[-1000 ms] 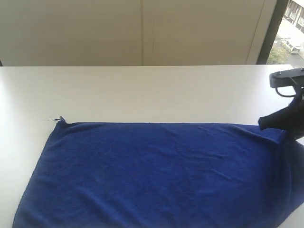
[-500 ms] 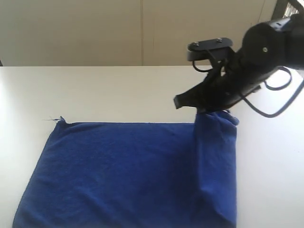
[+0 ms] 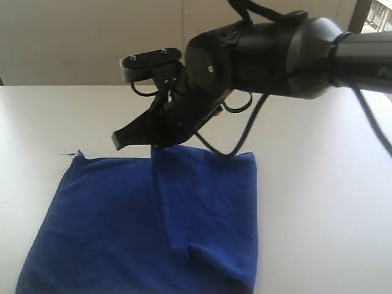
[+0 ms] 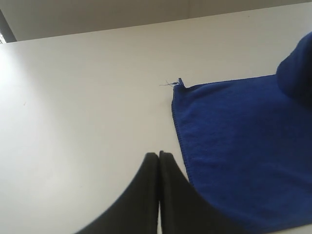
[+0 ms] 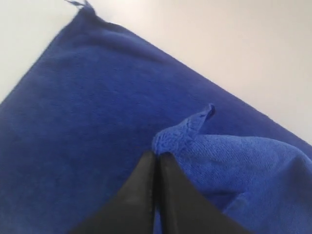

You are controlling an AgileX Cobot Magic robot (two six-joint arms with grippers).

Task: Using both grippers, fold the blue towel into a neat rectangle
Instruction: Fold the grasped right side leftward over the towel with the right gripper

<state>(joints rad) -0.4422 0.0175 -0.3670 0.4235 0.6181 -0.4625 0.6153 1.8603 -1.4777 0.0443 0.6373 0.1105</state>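
Left gripper: just beside the blue towel's left edge, over the white table; fingers pressed together, nothing between them.
Loose thread: stuck out from the towel's far-left corner.
Blue towel: lay on the table, left part flat, right part doubled over onto it.
Right gripper: raised above the towel's far edge, near its middle; fingers clenched on a lifted towel corner.
Right arm: stretched above the towel's far edge from the right.
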